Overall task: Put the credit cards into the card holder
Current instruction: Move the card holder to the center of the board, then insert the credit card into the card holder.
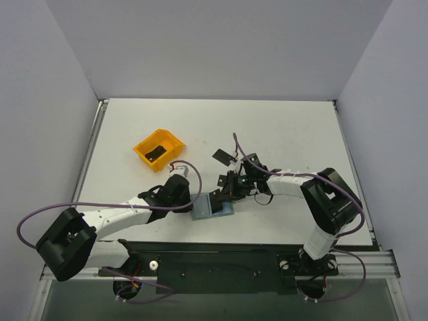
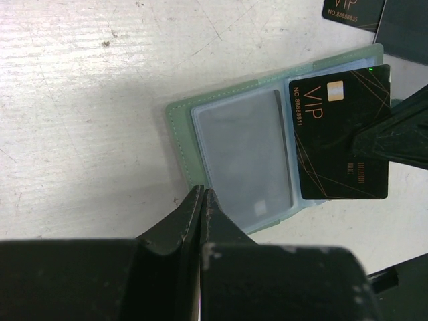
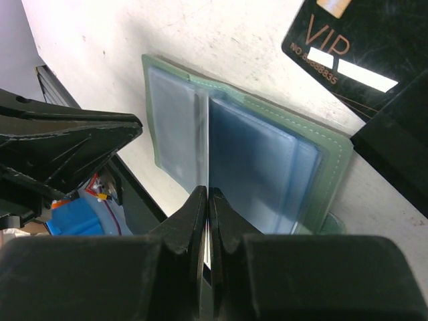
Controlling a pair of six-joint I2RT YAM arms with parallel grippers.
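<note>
The card holder (image 2: 180, 130) lies open on the table, sage green outside with clear blue sleeves (image 3: 261, 167). In the top view the card holder (image 1: 204, 212) sits between both arms. My left gripper (image 2: 202, 190) is shut, its tips on the holder's near corner where the green border runs in between them. My right gripper (image 3: 207, 190) is shut on a black credit card (image 2: 341, 140) marked VIP, held tilted over the right-hand sleeve. From its own wrist that card shows edge-on. In the top view, left gripper (image 1: 195, 200) and right gripper (image 1: 226, 192) are apart at the holder.
Two more black cards (image 2: 351, 13) (image 2: 404, 30) lie on the table just beyond the holder, one of them marked VIP (image 3: 354, 47). An orange bin (image 1: 175, 144) at the back left holds a black card (image 1: 155, 152).
</note>
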